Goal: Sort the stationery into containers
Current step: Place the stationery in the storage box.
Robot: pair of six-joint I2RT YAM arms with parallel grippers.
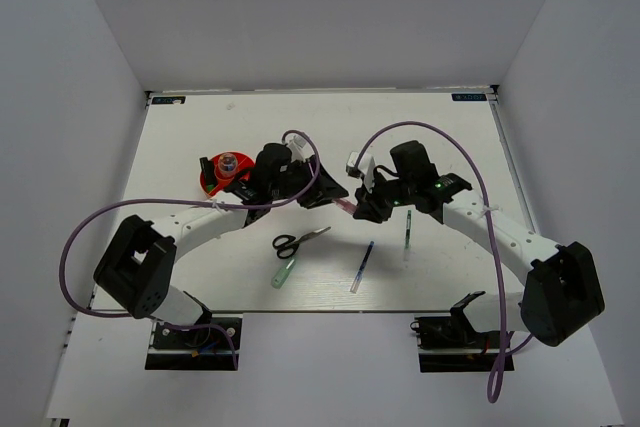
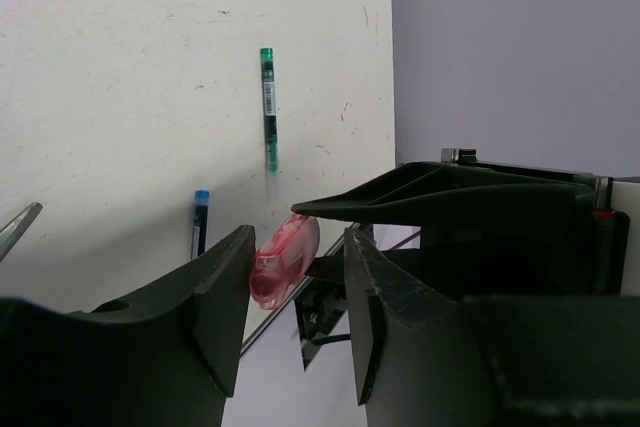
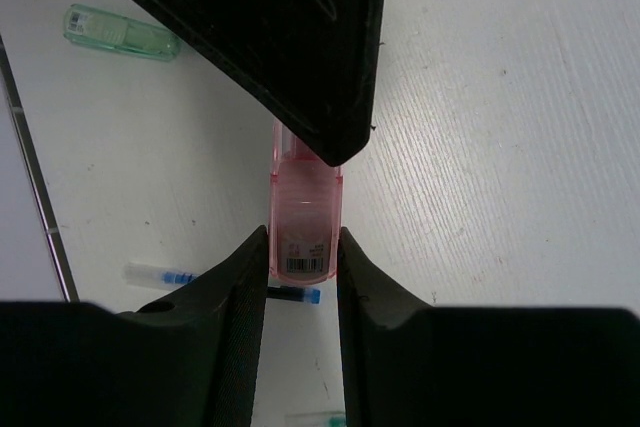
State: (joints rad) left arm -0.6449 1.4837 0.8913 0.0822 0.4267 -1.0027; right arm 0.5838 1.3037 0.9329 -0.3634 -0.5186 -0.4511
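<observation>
White table [image 1: 200,137]: matte top, small dark specks + scuffs in left wrist view, fine ribbed texture in right wrist view. Grey walls [image 1: 320,17] on far, L and R sides. Small blue label [image 1: 168,100] at far-L corner, second label [image 1: 467,97] at far-R corner.

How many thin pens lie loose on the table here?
2. The blue pen lies front centre; the green pen lies just right of it, near the right arm. More could be hidden under the arms.
</observation>
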